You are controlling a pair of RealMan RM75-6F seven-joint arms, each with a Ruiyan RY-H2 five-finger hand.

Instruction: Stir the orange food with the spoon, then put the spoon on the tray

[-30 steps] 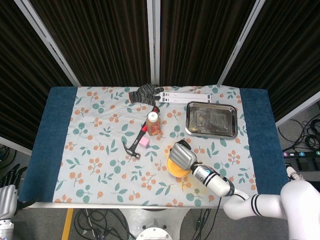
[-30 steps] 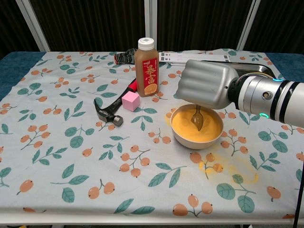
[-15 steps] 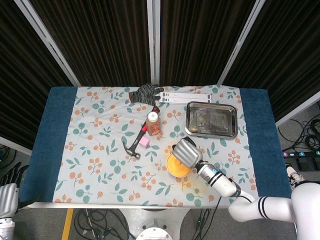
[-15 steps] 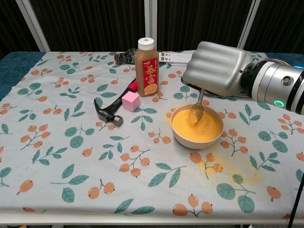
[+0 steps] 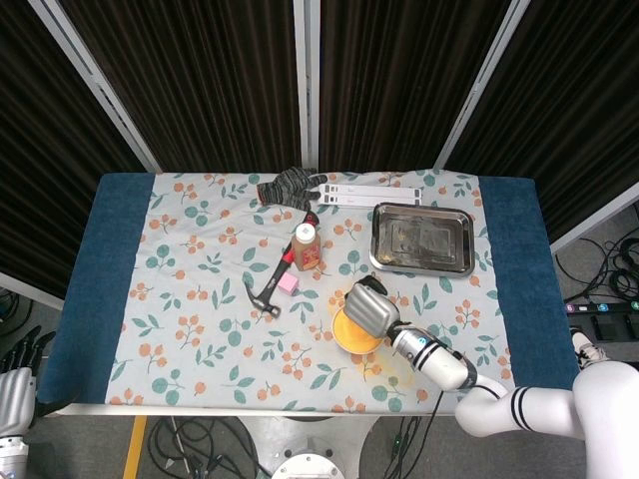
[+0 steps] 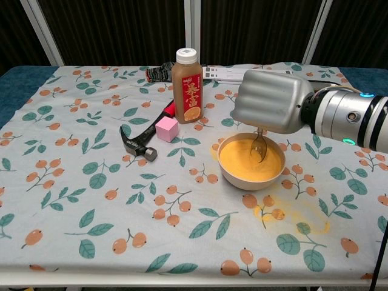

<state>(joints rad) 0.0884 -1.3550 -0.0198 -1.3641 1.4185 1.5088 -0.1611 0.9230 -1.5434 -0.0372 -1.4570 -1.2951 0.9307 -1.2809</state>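
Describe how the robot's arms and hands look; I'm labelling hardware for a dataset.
The right hand has a smooth metallic silver shell with ridged finger backs. Its wrist is a silver cylinder with a black band and small green-lit dots; further back the arm is glossy white with black rings. The left hand, at the head view's lower left corner, is silver-grey with dark fingertips.

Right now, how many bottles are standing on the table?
1. The juice bottle stands upright behind the pink cube, left of the bowl. None seems hidden.
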